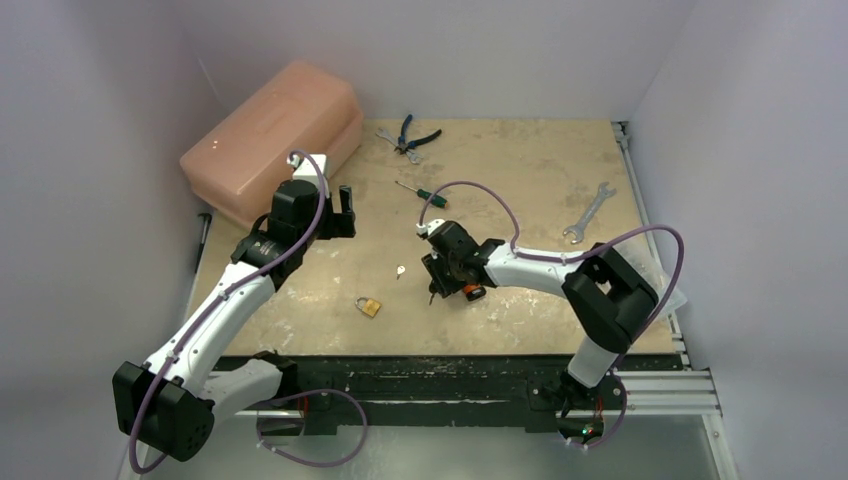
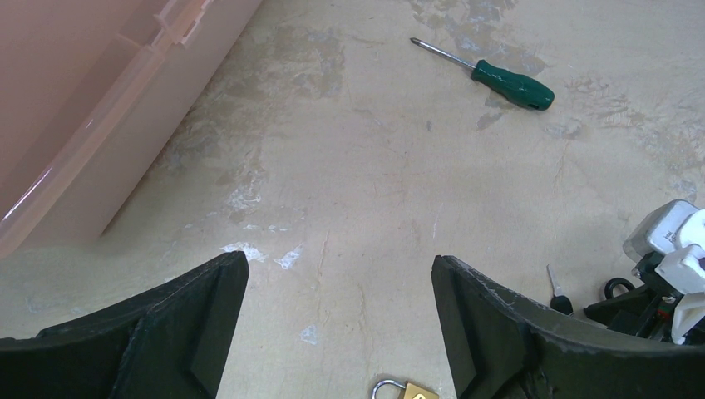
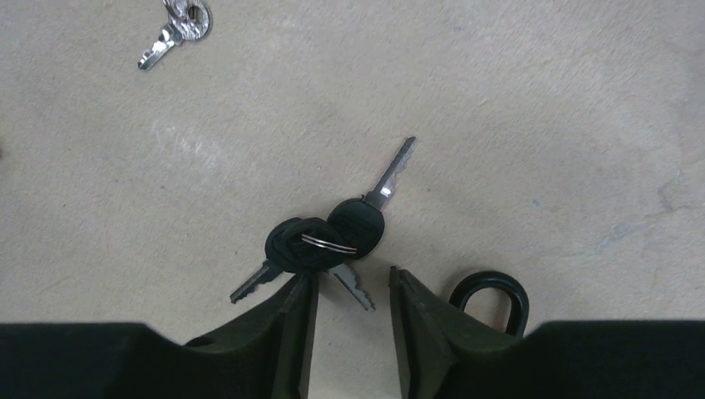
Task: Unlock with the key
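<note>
Your right gripper point(image 3: 351, 281) sits low over the table with its jaws parted by a narrow gap and nothing clamped. One steel blade of the bunch of black-headed keys point(image 3: 326, 239) on a wire ring lies in that gap, with the heads just ahead of the fingertips. Just beside the right-hand finger is a black rounded shackle loop point(image 3: 490, 295), whose body is hidden under the gripper. Further out lies a small silver key point(image 3: 176, 32) on its own.

Your left gripper point(image 2: 339, 259) hangs wide open and empty above the bare beige tabletop point(image 2: 357, 166). The small brass padlock point(image 2: 405, 391) is at the bottom edge of its view, apart from the bunch.

The main risk, as I judge it, is the wrong key: three blades on the ring, a loose silver one and two locks, and nothing shows which fits which. If you close here, you would likely pinch a blade or the ring rather than a head, so the bunch would swivel and dangle. Flat keys on a flat table may also skid away from the fingers. The padlock lies loose, so unless the left gripper pins it, it will slide under a pushed key.

I can read no brand, label or writing on the keys or the padlock.
</note>
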